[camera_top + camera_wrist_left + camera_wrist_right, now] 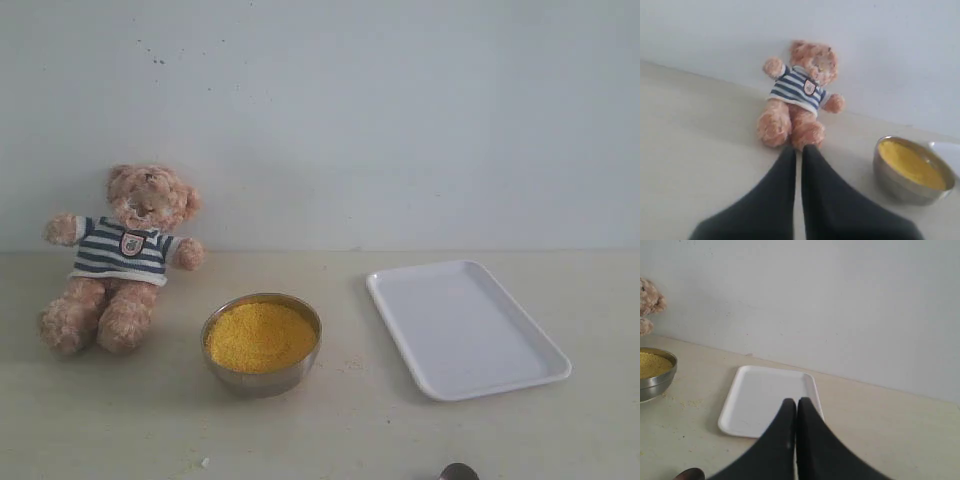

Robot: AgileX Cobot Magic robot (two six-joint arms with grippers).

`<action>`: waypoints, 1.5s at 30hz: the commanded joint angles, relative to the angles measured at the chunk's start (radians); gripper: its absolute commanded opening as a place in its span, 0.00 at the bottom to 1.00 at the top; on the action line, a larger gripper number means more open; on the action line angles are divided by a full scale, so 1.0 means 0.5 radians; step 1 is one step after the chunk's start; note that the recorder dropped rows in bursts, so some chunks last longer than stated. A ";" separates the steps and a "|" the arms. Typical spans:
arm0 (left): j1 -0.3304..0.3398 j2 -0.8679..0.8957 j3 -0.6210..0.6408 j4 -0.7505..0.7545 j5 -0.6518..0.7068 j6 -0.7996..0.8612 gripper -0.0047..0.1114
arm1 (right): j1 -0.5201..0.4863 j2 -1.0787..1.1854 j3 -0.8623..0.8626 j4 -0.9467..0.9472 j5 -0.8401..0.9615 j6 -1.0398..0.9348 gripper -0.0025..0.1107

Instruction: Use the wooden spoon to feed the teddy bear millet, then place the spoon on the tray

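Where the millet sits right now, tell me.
In the exterior view the millet fills a steel bowl left of centre on the table, between the teddy bear on its left and the white tray on its right, touching neither.

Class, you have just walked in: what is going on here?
Nothing is being handled yet. The black left gripper and right gripper are both shut and empty. The light-brown plush teddy bear in a striped shirt sits against the wall, beside the round steel bowl of bright-yellow millet. The flat white rectangular tray holds nothing. Only a dark rounded tip, likely the wooden spoon, shows at the exterior view's bottom edge.
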 commanded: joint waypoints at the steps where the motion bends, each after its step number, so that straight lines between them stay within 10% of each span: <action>1: 0.004 -0.006 -0.003 -0.129 -0.399 -0.163 0.07 | -0.001 -0.007 -0.001 0.004 -0.004 0.003 0.02; 10: 0.004 -0.006 -0.003 -0.111 -1.779 0.054 0.07 | -0.001 -0.007 -0.001 0.004 -0.004 0.003 0.02; 15: 0.004 -0.006 -0.003 -0.054 -2.061 0.011 0.07 | -0.001 -0.007 -0.001 0.004 -0.004 0.003 0.02; 20: 0.004 -0.006 -0.010 -0.068 -1.838 -0.463 0.07 | -0.001 -0.007 -0.001 0.004 -0.004 0.003 0.02; 25: 0.001 0.028 -0.347 0.063 -0.667 -0.990 0.07 | -0.001 -0.007 -0.001 0.004 -0.004 0.003 0.02; 28: -0.007 0.246 -0.558 0.265 -0.486 -1.045 0.07 | -0.001 -0.007 -0.001 0.004 -0.004 0.003 0.02; 39: -0.325 2.038 -1.455 0.905 -0.526 -1.041 0.07 | -0.001 -0.007 -0.001 0.004 -0.004 0.003 0.02; 45: -0.312 2.819 -1.692 0.932 0.378 -0.943 0.07 | -0.001 -0.007 -0.001 0.004 -0.004 0.003 0.02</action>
